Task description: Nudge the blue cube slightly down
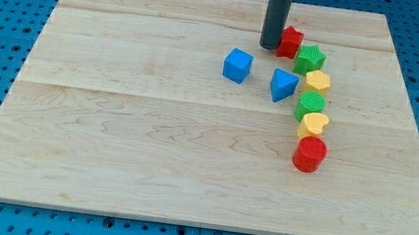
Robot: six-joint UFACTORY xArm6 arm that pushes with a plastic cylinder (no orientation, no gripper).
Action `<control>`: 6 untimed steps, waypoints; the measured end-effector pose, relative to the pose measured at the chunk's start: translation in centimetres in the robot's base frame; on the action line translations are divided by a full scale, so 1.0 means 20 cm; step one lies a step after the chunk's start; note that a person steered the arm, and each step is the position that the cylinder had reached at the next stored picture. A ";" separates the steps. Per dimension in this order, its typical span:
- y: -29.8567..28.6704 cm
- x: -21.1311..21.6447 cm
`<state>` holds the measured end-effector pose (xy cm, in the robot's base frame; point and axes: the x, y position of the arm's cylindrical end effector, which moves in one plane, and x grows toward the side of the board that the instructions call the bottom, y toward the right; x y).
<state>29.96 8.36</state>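
The small blue plastic cube (237,64) sits a bit above the middle of the pale wooden board (108,145), w/ bare wood all around it. My tip (271,47), the bottom end of the dark rod, is up and to the right of it, near but not touching. The tip is right beside the red star-shaped block (290,41), maybe touching it; I can't tell.

To do this step well, I think my tip should go left first, until it is right above the cube's top edge. Then a short, slow push toward the bottom of the frame. Push at the middle of the cube, not a corner, or it may spin. Stop fast, bc the job is only a little nudge.

Watch out for the blue triangle-ish block (283,85) just right of the cube. Don't bump it on the way.

No fingers here at all, just a rod. It can't open or shut, and it holds nothing.
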 end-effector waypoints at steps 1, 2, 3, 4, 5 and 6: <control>0.09 -0.09; 0.08 -0.18; -0.07 0.05; -0.37 0.24; -0.93 0.34; -0.90 0.58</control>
